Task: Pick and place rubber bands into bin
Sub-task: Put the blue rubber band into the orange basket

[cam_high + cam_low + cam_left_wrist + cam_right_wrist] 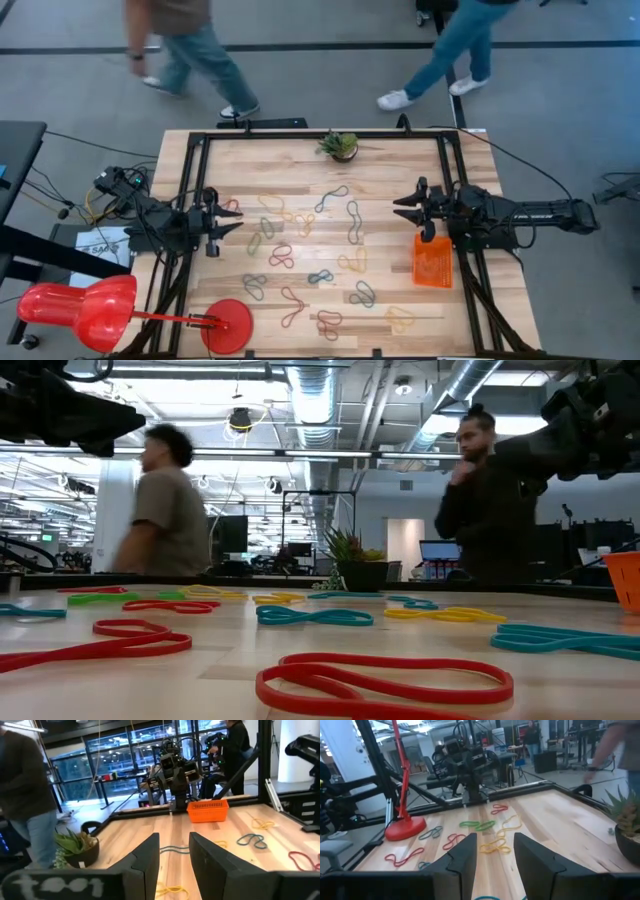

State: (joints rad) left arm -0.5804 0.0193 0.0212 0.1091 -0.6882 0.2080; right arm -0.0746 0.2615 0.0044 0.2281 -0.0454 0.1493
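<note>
Several rubber bands (352, 222) in red, yellow, green and grey-blue lie flat and scattered over the wooden table, seen close up in the low view (380, 682). The orange bin (432, 260) stands on the table's right side, just near of my right gripper (398, 205), and also shows in the left wrist view (207, 811). My left gripper (238, 222) hovers at the table's left side, pointing level toward the right. Both grippers are open, left (175, 857) and right (492, 855), with nothing between their fingers.
A small potted plant (340, 146) stands at the far edge. A red disc (228, 325) with a red lamp sits at the near left corner. Black frame rails (190, 170) run along the table's sides. Two people walk beyond the far edge.
</note>
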